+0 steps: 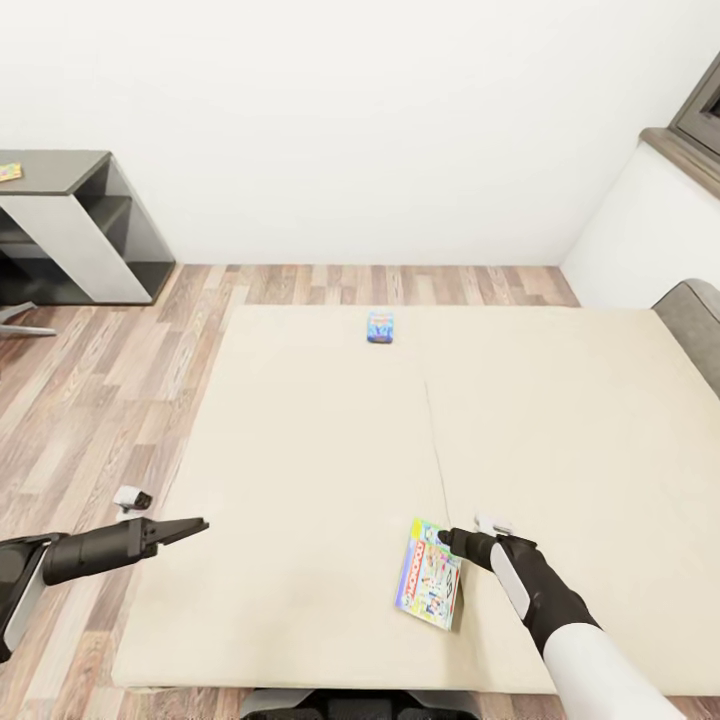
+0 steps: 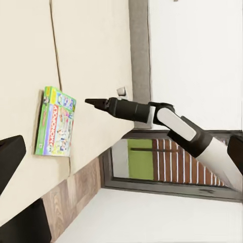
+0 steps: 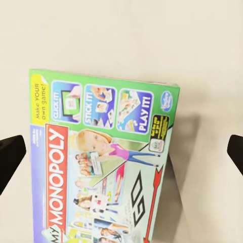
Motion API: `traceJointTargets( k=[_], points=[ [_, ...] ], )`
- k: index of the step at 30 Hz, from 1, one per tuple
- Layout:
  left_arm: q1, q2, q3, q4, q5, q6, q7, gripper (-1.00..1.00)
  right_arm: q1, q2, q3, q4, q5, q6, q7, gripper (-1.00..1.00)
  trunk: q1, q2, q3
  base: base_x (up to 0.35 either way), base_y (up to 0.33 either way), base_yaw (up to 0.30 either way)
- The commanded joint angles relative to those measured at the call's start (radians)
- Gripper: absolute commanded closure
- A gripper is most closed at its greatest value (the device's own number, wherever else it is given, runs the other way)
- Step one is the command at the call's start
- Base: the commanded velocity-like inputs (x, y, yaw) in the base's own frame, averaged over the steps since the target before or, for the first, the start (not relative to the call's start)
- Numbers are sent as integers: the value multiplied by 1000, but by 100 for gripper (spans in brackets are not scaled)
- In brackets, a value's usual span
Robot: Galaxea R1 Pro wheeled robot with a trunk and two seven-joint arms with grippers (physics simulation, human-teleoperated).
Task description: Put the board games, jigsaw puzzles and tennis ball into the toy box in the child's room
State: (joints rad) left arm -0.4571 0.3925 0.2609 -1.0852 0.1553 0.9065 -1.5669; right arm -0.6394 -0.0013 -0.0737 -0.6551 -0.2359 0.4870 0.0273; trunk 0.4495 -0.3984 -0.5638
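Two board games lie on the bed [image 1: 300, 420]. The small blue one [image 1: 379, 327] is near its far edge. The larger green-edged one [image 1: 430, 587] [image 2: 54, 123] [image 3: 101, 162], a Monopoly box, lies near the front. My right gripper [image 1: 447, 542] [image 2: 93, 102] [image 3: 121, 152] hovers just over that box's far right corner, open, its fingertips [image 3: 10, 157] wide apart on either side of the box and not touching it. My left gripper [image 1: 195, 525] [image 2: 20, 190] hangs open and empty above the bed's left edge. The toy box and tennis ball are out of view.
The dark grey end of the table [image 1: 60, 215], with its white slanted panel, stands at the far left and carries a small colourful flat item [image 1: 10, 172]. Wood-plank floor [image 1: 90, 390] lies between table and bed. A grey headboard [image 1: 695, 320] and a window [image 1: 705, 100] are at the right.
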Motion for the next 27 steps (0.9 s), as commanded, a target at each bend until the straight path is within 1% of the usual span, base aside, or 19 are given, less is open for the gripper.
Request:
traceJointTargets(
  k=[1, 2, 4, 8, 14, 27],
  points=[
    [6, -1, -3, -20, 4, 17, -4, -100, 0, 0, -3, -1, -2, 6, 3, -100, 0, -2, -3, 0, 0, 0],
    [15, -3, -8, -53, 12, 26, -4, -100, 0, 0, -3, -1, -2, 6, 3, -100, 0, -2, -5, 0, 0, 0],
    [24, -5, -14, -86, 19, 33, -4, -100, 0, 0, -3, -1, -2, 5, 3, -100, 0, -2, -8, 0, 0, 0],
    [38, -12, -24, -119, 24, 36, -4, -100, 0, -2, -4, -1, -3, 6, 3, -100, 0, -2, -15, 0, 0, 0],
    [46, -24, -28, -128, 25, 34, -4, -100, 0, -4, -3, -1, -3, 7, 3, -100, 0, -2, -25, 0, 0, 0],
    [49, -26, -27, -124, 26, 34, -4, -100, 0, -5, -3, -1, -3, 7, 5, -100, 0, -2, -46, 0, 0, 0]
  ],
)
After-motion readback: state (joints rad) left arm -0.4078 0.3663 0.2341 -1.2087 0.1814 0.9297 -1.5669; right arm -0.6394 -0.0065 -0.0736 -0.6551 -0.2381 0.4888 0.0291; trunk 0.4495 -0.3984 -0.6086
